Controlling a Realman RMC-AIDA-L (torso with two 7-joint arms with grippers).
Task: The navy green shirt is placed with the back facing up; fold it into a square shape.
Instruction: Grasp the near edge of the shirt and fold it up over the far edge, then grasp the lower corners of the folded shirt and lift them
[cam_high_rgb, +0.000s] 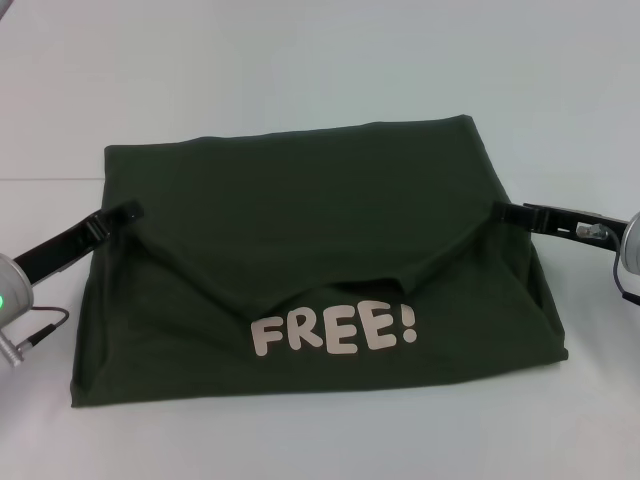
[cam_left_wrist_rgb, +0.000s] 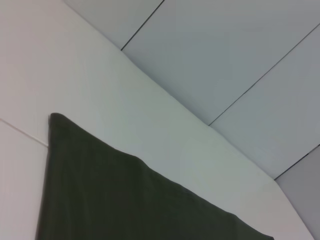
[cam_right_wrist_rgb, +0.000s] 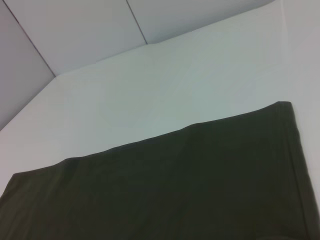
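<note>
The navy green shirt (cam_high_rgb: 300, 210) lies spread across the white table, with a layer of cloth raised over its middle. That layer hangs between the two grippers and sags in the centre, and below the sag pale "FREE!" lettering (cam_high_rgb: 333, 332) shows. My left gripper (cam_high_rgb: 125, 212) is at the shirt's left edge and my right gripper (cam_high_rgb: 500, 211) at its right edge, each opening on the raised cloth. Both wrist views show dark cloth, the shirt (cam_left_wrist_rgb: 125, 200) in one and the shirt (cam_right_wrist_rgb: 175, 185) in the other, with no fingers in sight.
The white table (cam_high_rgb: 300, 60) extends bare beyond the shirt on the far side and in front. Grey wall panels (cam_left_wrist_rgb: 225, 60) stand past the table's far edge. A cable (cam_high_rgb: 45, 328) hangs by the left arm.
</note>
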